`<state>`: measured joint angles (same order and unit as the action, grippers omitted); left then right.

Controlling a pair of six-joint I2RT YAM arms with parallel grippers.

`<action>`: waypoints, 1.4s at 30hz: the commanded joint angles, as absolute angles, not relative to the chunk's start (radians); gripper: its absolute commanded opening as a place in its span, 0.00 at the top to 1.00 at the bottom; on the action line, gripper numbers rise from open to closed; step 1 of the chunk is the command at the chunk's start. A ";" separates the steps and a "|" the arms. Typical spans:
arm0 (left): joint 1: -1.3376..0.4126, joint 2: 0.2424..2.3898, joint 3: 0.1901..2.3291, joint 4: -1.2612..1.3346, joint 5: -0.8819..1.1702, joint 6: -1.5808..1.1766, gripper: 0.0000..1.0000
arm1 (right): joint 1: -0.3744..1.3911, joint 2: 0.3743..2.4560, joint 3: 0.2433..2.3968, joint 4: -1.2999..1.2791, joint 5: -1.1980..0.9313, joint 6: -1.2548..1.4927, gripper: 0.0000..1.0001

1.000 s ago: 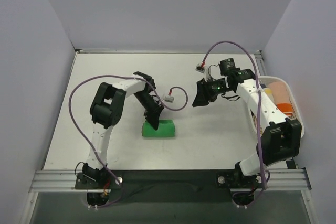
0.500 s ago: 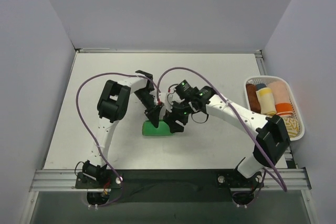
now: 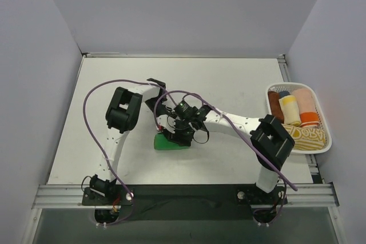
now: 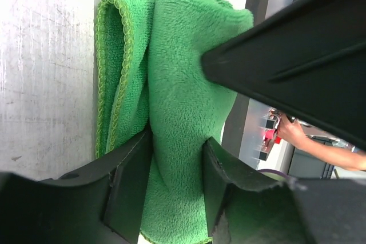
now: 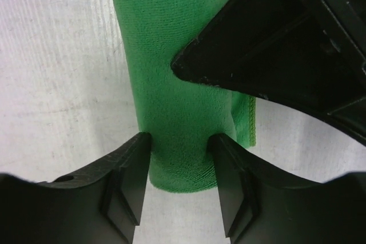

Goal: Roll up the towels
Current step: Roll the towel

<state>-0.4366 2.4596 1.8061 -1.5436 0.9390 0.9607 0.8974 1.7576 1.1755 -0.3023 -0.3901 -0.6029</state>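
A bright green towel (image 3: 166, 144) lies rolled on the white table (image 3: 103, 84), just left of centre. Both grippers meet over it and hide most of it from above. My left gripper (image 3: 165, 131) pinches it, and in the left wrist view the green towel (image 4: 177, 84) is squeezed narrow between the jaws of that gripper (image 4: 176, 181), with a loose hemmed flap to the left. My right gripper (image 3: 179, 135) is closing on the roll's end. In the right wrist view the green towel (image 5: 166, 55) touches both fingers of that gripper (image 5: 178, 181).
A white slatted basket (image 3: 325, 148) stands at the right table edge holding several rolled towels, one of them pale yellow (image 3: 290, 110). Purple cables loop over both arms. Grey walls close in the back and sides.
The right arm has swung from the right side of the table across to the green towel and is closing round its end. The left gripper has stayed on the towel.
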 commanded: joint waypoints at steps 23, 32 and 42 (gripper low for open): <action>0.087 1.940 1.383 -1.153 1.071 0.804 0.16 | 0.683 2.086 1.373 -0.569 -0.854 -0.456 0.66; -0.139 1.353 0.948 -0.683 0.763 0.905 0.17 | 0.678 2.181 1.471 -0.643 -0.910 -0.466 0.64; -0.511 1.299 0.833 -0.408 0.591 0.951 0.17 | 0.638 2.267 1.581 -0.712 -0.968 -0.454 0.64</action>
